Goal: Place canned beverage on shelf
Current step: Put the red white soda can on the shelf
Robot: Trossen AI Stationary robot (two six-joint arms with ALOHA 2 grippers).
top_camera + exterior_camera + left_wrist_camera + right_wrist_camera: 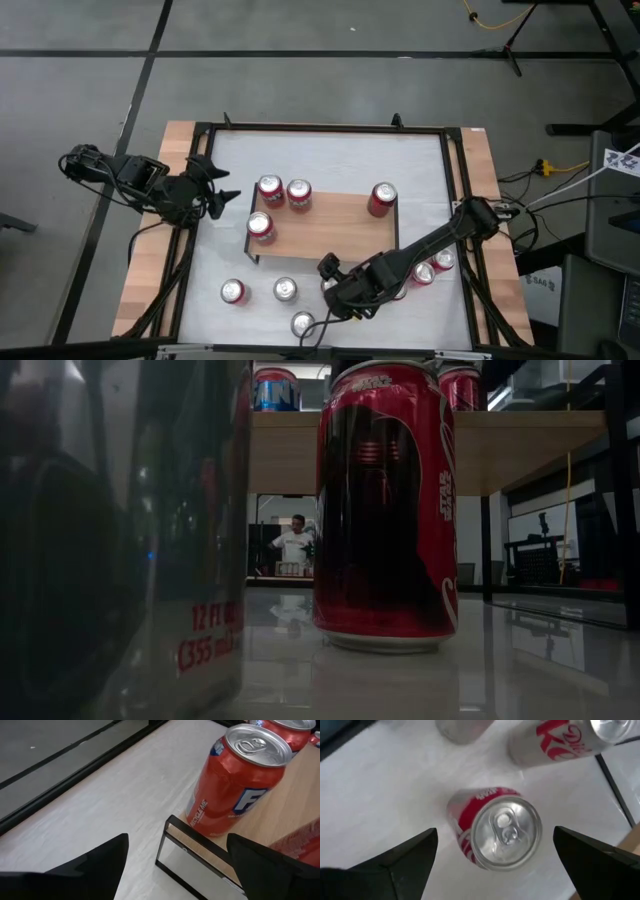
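While its jaws stand wide and hold nothing, the right gripper (495, 865) hangs over a red can (495, 837) standing upright on the white table (340, 150), the can centred between the fingers (402, 862). In the high view the right gripper (335, 283) sits just off the shelf's (335, 225) front edge, among several loose cans; which of those it targets I cannot tell from that view. Four cans already stand on the shelf's wooden top. The left gripper (215, 190) waits, also wide open, just beside the shelf's far-left corner, facing a red can (237, 780) there. The step looks like the approach for a grasp: next, descend straight around the can and close without tipping it.
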